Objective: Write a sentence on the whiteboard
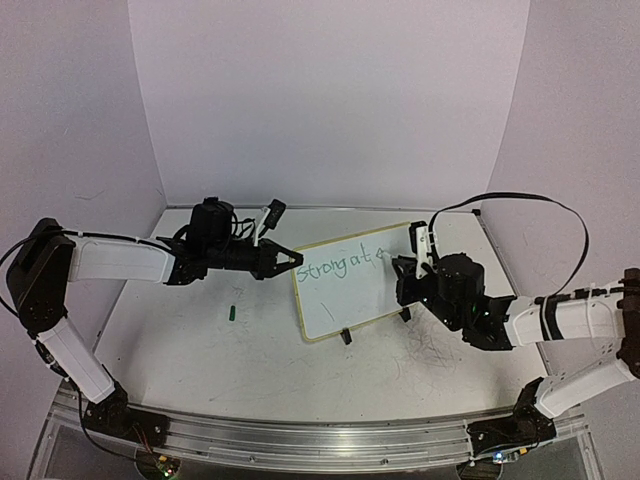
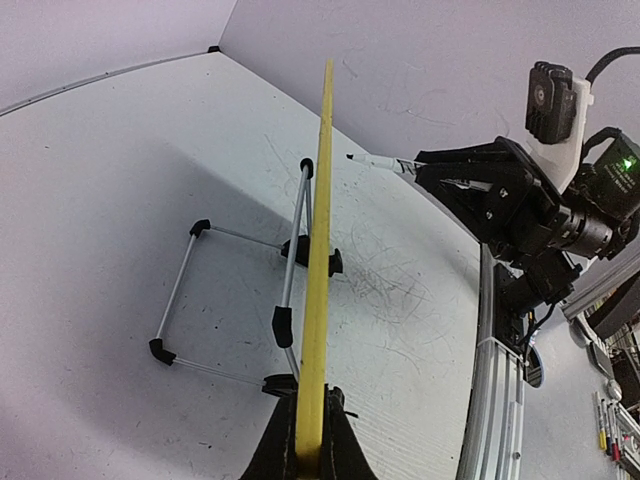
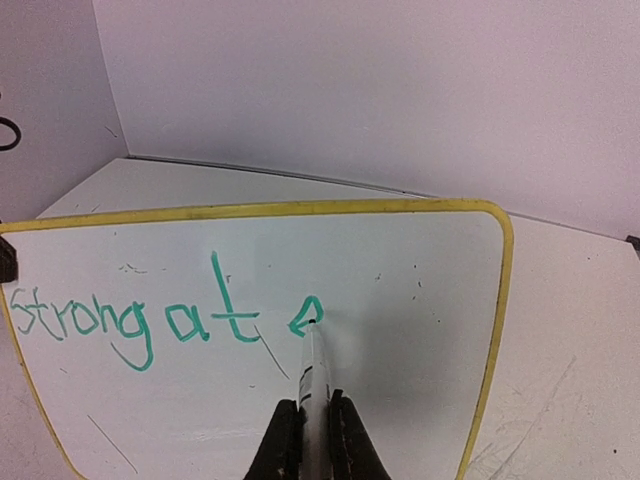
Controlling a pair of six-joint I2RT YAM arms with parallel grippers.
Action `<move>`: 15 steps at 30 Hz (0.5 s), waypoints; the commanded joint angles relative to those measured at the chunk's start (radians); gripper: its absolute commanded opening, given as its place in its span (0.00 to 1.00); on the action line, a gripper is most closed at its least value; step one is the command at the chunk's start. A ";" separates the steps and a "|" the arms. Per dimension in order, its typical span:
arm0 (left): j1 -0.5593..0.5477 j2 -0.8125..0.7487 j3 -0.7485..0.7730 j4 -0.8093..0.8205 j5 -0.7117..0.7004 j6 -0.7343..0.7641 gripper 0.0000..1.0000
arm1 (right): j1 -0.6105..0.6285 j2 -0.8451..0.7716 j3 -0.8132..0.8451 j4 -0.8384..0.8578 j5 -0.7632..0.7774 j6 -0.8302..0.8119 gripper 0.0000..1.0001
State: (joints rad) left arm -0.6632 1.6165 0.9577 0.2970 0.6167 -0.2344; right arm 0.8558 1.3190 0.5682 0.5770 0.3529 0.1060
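The whiteboard (image 1: 345, 300) stands upright in the middle of the table on two black clip feet (image 1: 346, 337). My left gripper (image 1: 293, 260) is shut on its left edge; in the left wrist view the jaws (image 2: 312, 440) pinch the yellow frame (image 2: 320, 250) seen edge-on. My right gripper (image 1: 405, 268) is shut on a white marker (image 3: 315, 385), tip touching the board (image 3: 420, 300). The sentence (image 3: 130, 320) reads "strong at e" in green, one line. The marker (image 2: 375, 162) and right gripper (image 2: 455, 178) also show in the left wrist view.
A small green cap (image 1: 232, 313) lies on the table left of the board. A wire stand (image 2: 240, 290) sits behind the board. An aluminium rail (image 1: 320, 440) runs along the near edge. Walls close in the back and sides. Spare markers (image 2: 605, 425) lie off-table.
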 commanded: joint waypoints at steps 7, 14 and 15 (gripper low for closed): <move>-0.001 -0.053 0.018 0.042 -0.030 0.037 0.00 | -0.004 -0.008 -0.018 0.051 -0.030 0.006 0.00; -0.001 -0.051 0.019 0.041 -0.031 0.038 0.00 | -0.003 -0.026 -0.025 0.051 -0.017 0.001 0.00; -0.001 -0.050 0.019 0.040 -0.031 0.038 0.00 | -0.003 -0.025 -0.022 0.050 -0.014 0.000 0.00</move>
State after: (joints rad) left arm -0.6632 1.6146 0.9577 0.2966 0.6167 -0.2332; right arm 0.8551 1.3182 0.5450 0.5906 0.3254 0.1062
